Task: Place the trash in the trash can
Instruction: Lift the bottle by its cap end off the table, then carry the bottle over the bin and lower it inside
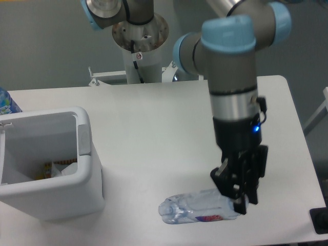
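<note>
Now we hold the clear water bottle (197, 211) by one end in our closed tool (237, 197); next, carry it above the trash can (82, 154).

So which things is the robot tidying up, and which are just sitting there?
For the job:
- clear plastic bottle, held at one end by the gripper
- white trash can
- white carton inside the can

Just there:
- blue-patterned bottle, left edge

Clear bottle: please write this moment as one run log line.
hand: shut on clear bottle | bottle: lifted, tilted | white bin: carton inside
</note>
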Robot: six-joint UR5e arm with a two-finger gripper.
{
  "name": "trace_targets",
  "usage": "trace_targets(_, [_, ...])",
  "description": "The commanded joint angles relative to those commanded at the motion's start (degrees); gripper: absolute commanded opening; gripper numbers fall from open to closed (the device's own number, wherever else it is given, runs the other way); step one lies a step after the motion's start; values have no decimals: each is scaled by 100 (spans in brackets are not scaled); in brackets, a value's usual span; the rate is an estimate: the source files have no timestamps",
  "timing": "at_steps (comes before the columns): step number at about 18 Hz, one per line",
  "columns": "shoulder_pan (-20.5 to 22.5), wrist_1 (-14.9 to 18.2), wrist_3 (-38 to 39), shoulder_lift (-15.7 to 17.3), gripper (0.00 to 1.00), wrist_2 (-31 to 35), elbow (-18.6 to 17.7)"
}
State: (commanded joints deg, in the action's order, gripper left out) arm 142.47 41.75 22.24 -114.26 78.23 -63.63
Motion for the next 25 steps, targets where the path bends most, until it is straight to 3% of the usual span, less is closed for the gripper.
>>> trace_targets(13, [-140, -9, 18, 721, 2, -835, -114])
trace_targets(21, [-342, -9, 0, 1406, 2, -1459, -851])
trace_targets(25, [-676, 0, -9, 1503, 2, -1459, -1063])
